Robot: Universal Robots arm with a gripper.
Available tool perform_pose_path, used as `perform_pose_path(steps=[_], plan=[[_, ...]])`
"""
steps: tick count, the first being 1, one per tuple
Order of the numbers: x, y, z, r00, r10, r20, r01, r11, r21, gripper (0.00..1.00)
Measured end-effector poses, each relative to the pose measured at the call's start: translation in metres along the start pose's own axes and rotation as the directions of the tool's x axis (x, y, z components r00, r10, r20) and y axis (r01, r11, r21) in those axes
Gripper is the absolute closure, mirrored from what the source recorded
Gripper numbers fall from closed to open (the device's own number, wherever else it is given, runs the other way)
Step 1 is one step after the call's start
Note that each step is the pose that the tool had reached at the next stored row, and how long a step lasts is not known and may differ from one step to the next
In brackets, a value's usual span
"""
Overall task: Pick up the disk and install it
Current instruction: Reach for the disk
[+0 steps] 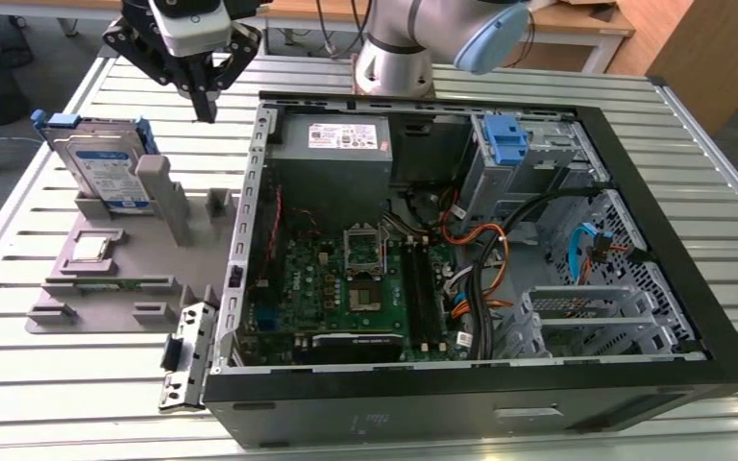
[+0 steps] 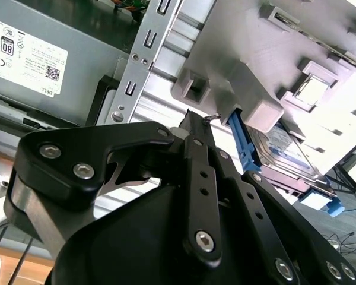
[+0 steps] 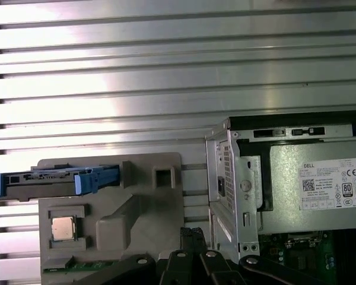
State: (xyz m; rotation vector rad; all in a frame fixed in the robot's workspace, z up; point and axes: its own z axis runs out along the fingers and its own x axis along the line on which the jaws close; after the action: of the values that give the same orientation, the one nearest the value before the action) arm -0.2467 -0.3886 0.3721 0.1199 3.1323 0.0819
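**Hovering closed and empty, off to one side**

Holding the gripper [image 1: 203, 113] high over the slatted table [image 1: 36, 384], fingertips pressed together with nothing between them, pointing straight down at the strip between the grey fixture [image 1: 100, 288] and the open computer case [image 1: 472, 403]. Touching nothing.

Finding the disk [image 1: 100, 165] toward the exterior view's left of that tip, lower down and clearly apart, not beneath it. Standing on edge in a slot at one end of the fixture, broad labelled face turned toward the exterior camera, blue carrier frame wrapping the upper edge and the ends.

Showing the disk [image 3: 41, 178] in the first wrist view edge-on, as a thin bar. Running its length straight away from the case wall, one narrow end nearer the case and the gripper [image 3: 193, 234], the other pointing off past the fixture's rim.

Judging the linkage of the gripper [image 2: 196, 122] to be spreading along that same line rather than across the thin dimension, so lying parallel to the bar and not square to it. Judging the pickup as not yet begun, with the disk sitting untouched in its slot and nothing in the case's drive bay
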Motion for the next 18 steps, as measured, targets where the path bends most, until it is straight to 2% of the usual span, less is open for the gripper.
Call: perform_pose_path(steps=[3,12,16,18], plan=[[0.0000,0.0000,0.0000,1.0000,0.000,-0.0045,0.000,1.0000,0.0003,0.90],[0.0001,0.0000,0.0000,1.0000,0.000,-0.0057,0.000,1.0000,0.0004,0.90],[0.0037,-0.0003,0.0005,1.0000,0.000,-0.0057,0.000,1.0000,0.0004,0.90],[0.0081,-0.0006,0.0009,1.0000,0.000,-0.0056,0.000,1.0000,0.0003,0.90]])
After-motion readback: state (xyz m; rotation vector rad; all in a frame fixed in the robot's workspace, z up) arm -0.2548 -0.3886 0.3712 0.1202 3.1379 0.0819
